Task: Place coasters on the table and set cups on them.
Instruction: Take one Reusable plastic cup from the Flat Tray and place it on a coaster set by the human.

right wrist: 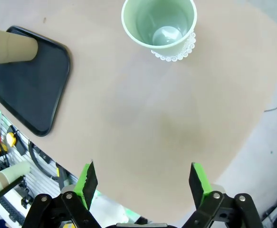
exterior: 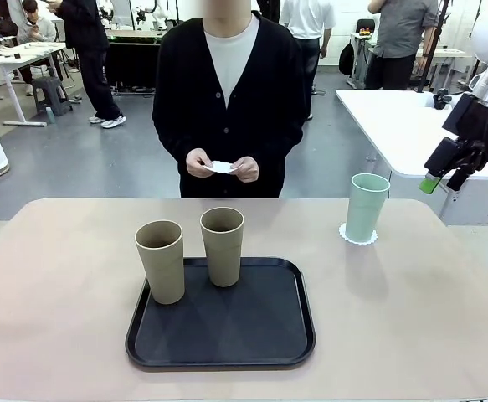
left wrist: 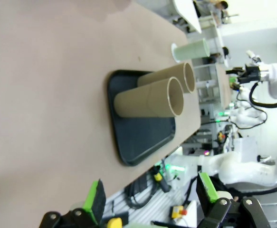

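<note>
My left gripper and right gripper: both spread wide, empty. Near edge of table: tray bearing one brown cup and a second brown cup. Far edge, toward the right corner: mint cup on a coaster, mostly covered. Beyond: hands pinching a white piece, indistinct.

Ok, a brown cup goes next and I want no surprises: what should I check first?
1. Green cup upright on its coaster: ok.
2. Brown cups upright on the tray: ok.
3. Next coaster laid on the table: not ok, the person's hands hold it.
4. Right gripper open: ok.
5. Left gripper open: ok.
</note>
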Available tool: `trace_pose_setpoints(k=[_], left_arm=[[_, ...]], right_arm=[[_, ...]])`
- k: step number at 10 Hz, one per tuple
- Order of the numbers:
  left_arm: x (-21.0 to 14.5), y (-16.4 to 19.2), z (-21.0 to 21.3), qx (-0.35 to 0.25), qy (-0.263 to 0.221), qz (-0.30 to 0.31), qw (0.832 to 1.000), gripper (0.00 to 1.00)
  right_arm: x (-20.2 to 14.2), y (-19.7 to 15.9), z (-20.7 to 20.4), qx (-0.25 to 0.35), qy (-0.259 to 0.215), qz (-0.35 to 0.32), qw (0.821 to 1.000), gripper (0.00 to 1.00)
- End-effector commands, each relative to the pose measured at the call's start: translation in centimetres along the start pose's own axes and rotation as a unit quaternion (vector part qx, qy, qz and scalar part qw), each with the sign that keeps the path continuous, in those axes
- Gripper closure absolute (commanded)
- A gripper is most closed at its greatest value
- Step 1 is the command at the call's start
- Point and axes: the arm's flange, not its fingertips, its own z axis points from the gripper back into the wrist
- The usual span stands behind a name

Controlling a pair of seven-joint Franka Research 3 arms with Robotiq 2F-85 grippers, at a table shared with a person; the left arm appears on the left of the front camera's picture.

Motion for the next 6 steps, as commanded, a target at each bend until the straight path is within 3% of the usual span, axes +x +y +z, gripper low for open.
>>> trace_pose_setpoints(k=[1,4,5,6], left_arm=[[0.1,0.0,-0.1,-0.006,-0.004,-0.007,1.0,0.0],[0.1,0.0,-0.1,-0.006,-0.004,-0.007,1.0,0.0],[0.1,0.0,-0.1,-0.006,-0.004,-0.007,1.0,0.0],[0.1,0.0,-0.1,-0.006,-0.004,-0.007,1.0,0.0]], right_arm=[[-0.1,0.0,-0.5,0.009,-0.015,0.006,1.0,0.0],[0.0,0.0,0.0,0.0,0.0,0.0,1.0,0.0],[-2.2,0.9,-0.7,0.022,0.019,-0.07,0.997,0.0],[-3.5,0.1,-0.6,0.063,0.021,-0.084,0.994,0.0]])
